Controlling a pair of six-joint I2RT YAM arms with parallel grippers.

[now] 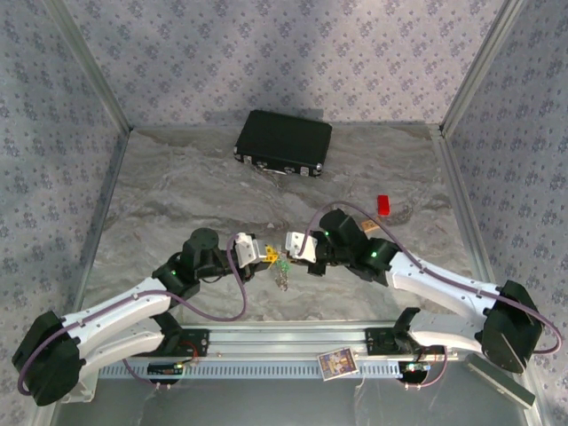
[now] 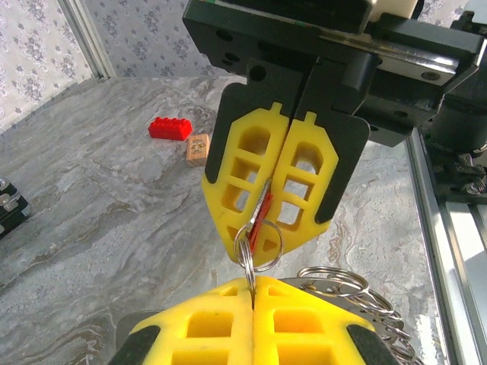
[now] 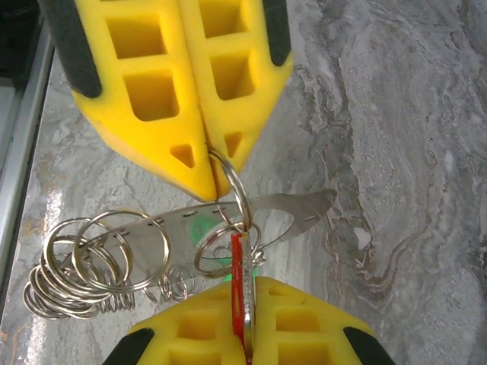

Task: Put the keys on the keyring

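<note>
Left gripper is clamped tight on the wire of the keyring. Facing it, the right gripper is pinched closed on the red-tagged key, right at the ring. Both hang over the table, toward 6 o'clock of its middle. A bunch of spare rings dangles at 6 o'clock of the red key, with a green tag glimpsed beside them. I'd say threading is underway but not finished, since I can't tell whether either key sits fully on the ring.
</note>
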